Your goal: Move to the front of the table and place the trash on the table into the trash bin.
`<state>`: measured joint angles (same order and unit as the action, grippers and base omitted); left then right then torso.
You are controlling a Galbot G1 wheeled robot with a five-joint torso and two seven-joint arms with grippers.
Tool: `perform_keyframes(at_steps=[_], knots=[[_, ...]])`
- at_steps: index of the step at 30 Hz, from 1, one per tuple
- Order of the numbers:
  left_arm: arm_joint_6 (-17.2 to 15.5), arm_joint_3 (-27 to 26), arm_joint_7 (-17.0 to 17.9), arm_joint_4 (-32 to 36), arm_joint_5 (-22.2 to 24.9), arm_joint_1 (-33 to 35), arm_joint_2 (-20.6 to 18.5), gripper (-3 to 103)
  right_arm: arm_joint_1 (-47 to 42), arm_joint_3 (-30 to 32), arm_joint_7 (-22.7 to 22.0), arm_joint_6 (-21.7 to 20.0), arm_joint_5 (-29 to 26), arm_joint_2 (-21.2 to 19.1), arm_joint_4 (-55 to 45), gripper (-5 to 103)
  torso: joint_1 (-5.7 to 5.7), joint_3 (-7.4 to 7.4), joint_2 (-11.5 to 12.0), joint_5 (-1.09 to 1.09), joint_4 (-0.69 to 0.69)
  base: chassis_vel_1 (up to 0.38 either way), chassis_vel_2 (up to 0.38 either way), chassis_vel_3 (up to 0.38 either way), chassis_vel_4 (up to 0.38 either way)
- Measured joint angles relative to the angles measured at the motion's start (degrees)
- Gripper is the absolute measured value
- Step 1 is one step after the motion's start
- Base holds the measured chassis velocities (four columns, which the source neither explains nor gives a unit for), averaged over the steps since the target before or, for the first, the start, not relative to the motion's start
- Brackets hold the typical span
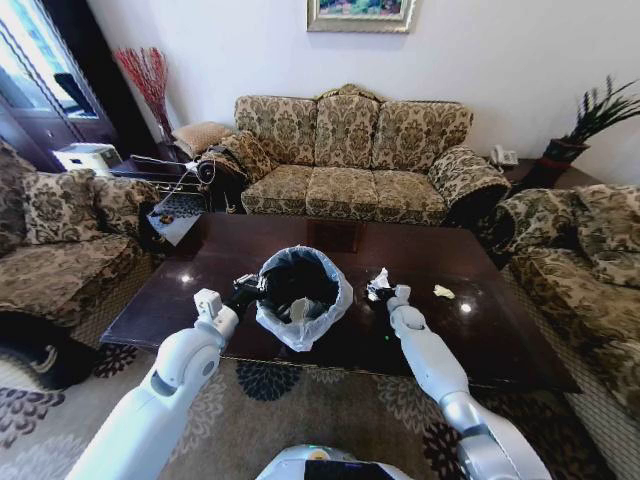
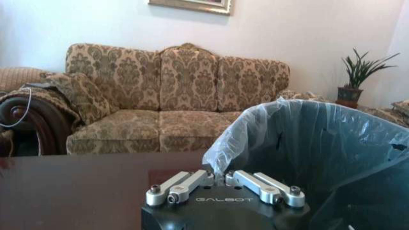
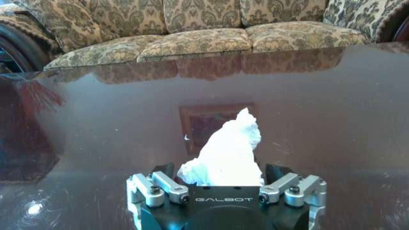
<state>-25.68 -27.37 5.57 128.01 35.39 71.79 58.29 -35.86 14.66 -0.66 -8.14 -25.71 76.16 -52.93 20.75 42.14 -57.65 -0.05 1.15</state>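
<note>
Two grippers were at work over the table [image 1: 480, 330], a glossy dark brown one set among patterned sofas. The left gripper [image 1: 245, 292] sat against the near-left side of the trash bin [image 1: 300, 290], which stood on the table. In the left wrist view its jaws were drawn together on the whitish bag folded over the bin's rim [image 2: 221, 155], with the dark inside of the bin [image 2: 332, 158] rising just beyond.

The right gripper [image 1: 385, 290] was low over the table to the right of the bin, open around a crumpled white paper [image 1: 378, 285]. The right wrist view showed that paper [image 3: 227, 153] standing up between the jaws [image 3: 223, 179], with the shiny tabletop [image 3: 332, 110] behind it.

One pale yellowish scrap [image 1: 443, 292] lay on the table further right, well apart from the gripper. A long sofa [image 1: 350, 150] stood behind the table.
</note>
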Motion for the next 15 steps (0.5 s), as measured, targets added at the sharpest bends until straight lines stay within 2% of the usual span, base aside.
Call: perform_keyframes(at_steps=[2,4,5,7,10,13,14,15], knots=[[0.00,-0.02,-0.11,0.00,0.06,-0.02,-0.05,4,-0.03,-0.22,0.17,0.04,0.26,-0.28,-0.10,84,0.00,0.00,0.00,0.01,0.00,0.000,0.000,0.000,0.000],[0.00,-0.02,-0.20,0.00,0.06,-0.03,-0.05,4,-0.13,-0.33,0.21,0.07,0.39,-0.51,-0.24,84,0.00,0.00,0.00,0.02,0.00,0.000,0.000,0.000,0.000],[0.00,0.01,-0.38,0.01,0.07,-0.02,-0.05,4,-0.32,-0.47,0.24,0.10,0.49,-0.90,-0.51,77,0.00,0.00,0.00,0.04,0.01,0.000,0.000,0.000,0.000],[0.03,0.07,-0.51,0.01,0.06,-0.01,-0.04,4,-0.49,-0.53,0.25,0.12,0.58,-1.20,-0.70,77,0.00,0.00,0.00,0.04,0.02,0.000,0.000,0.000,0.000],[0.11,0.40,-0.78,0.10,0.04,0.04,-0.08,4,-1.16,-0.60,-0.04,0.13,0.68,-2.05,-1.58,65,0.01,0.00,0.00,0.06,0.03,0.000,0.000,0.000,0.000],[0.12,0.56,-0.83,0.30,0.03,0.05,-0.22,4,-1.58,-0.72,-0.30,0.13,0.68,-2.50,-2.18,61,0.02,0.01,0.00,0.05,0.03,0.000,0.000,0.000,0.000],[0.12,0.63,-0.86,0.60,0.04,0.13,-0.34,4,-1.88,-0.80,-0.58,0.10,0.68,-2.76,-2.63,52,0.02,0.01,0.00,0.06,0.02,0.000,0.000,0.000,0.000],[0.13,0.63,-0.87,0.79,0.05,0.26,-0.40,4,-2.08,-0.84,-0.76,0.01,0.66,-2.89,-2.94,52,0.02,0.01,0.00,0.05,0.01,0.000,0.000,0.000,0.000]])
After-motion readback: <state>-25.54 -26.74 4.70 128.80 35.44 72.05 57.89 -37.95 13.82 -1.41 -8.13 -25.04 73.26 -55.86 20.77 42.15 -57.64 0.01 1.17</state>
